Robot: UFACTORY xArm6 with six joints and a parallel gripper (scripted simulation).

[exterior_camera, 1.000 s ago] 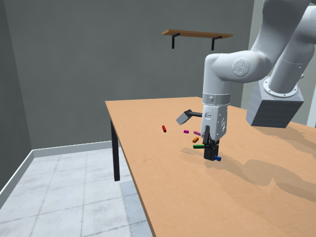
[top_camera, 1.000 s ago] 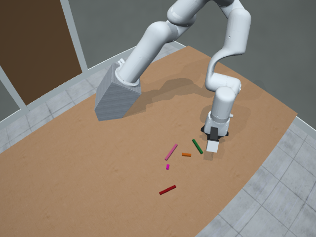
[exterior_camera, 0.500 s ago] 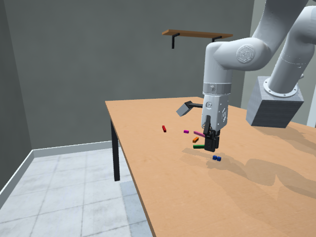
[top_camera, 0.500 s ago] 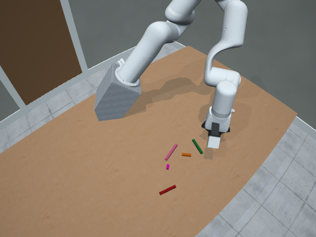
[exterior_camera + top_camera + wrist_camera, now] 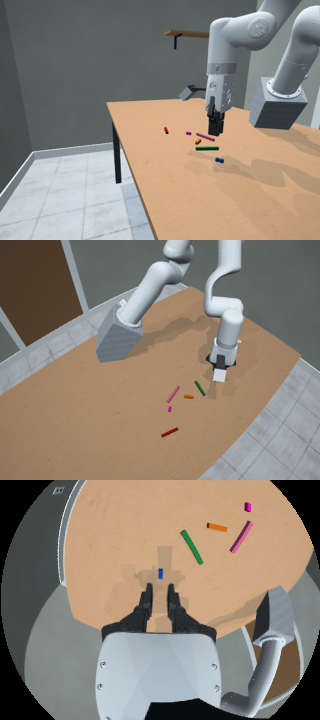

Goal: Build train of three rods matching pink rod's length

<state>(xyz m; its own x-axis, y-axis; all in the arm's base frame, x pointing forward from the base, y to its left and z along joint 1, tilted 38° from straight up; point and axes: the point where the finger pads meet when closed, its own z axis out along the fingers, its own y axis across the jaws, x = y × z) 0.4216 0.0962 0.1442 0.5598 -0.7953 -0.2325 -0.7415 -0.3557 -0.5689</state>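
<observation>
Two small blue rods (image 5: 219, 160) lie end to end on the table, close together; in the wrist view they show as a blue spot (image 5: 160, 574) just ahead of my fingers. My gripper (image 5: 215, 133) hangs above them, slightly open and empty; in the wrist view (image 5: 160, 595) there is a gap between the fingers. The green rod (image 5: 207, 148) lies nearest the blue ones. Past it lie the orange rod (image 5: 197, 141), the pink rod (image 5: 205, 136), the magenta rod (image 5: 188, 133) and the red rod (image 5: 166, 130). In the top view my wrist hides the blue rods.
The arm's grey base block (image 5: 117, 338) stands at the back of the table. The table's right edge (image 5: 273, 400) runs close to my gripper. A wall shelf (image 5: 186, 33) is far behind.
</observation>
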